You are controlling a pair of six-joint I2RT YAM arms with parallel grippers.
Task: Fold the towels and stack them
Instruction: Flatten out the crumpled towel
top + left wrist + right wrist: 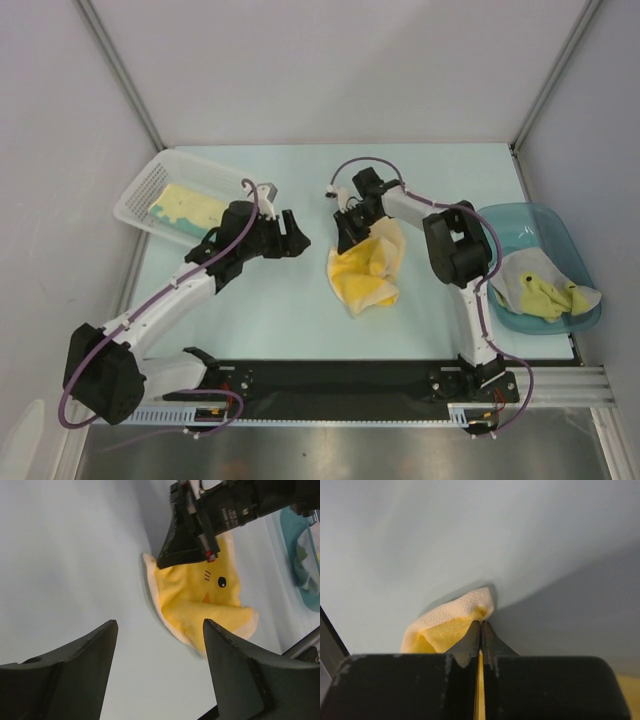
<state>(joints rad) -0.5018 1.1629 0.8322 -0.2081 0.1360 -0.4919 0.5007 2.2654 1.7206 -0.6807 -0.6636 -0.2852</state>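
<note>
My right end effector (347, 237) pinches the yellow towel (366, 268), hanging toward six o'clock; my left end effector (290, 238) gapes empty at nine o'clock.

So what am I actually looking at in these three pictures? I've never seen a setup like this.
These are two robot arms bolted at the near edge of a pale table. The wide picture comes from a camera above and behind them; the other two come from cameras on each wrist.

The right end effector is pinched shut on a corner of the yellow chick-face towel, which lies crumpled mid-table. The right wrist view shows that pinch up close. The left end effector is open and holds nothing; its view looks between its two dark fingers at the towel.

A white mesh basket at the left holds a folded towel. A blue tub at the right holds more crumpled towels.
</note>
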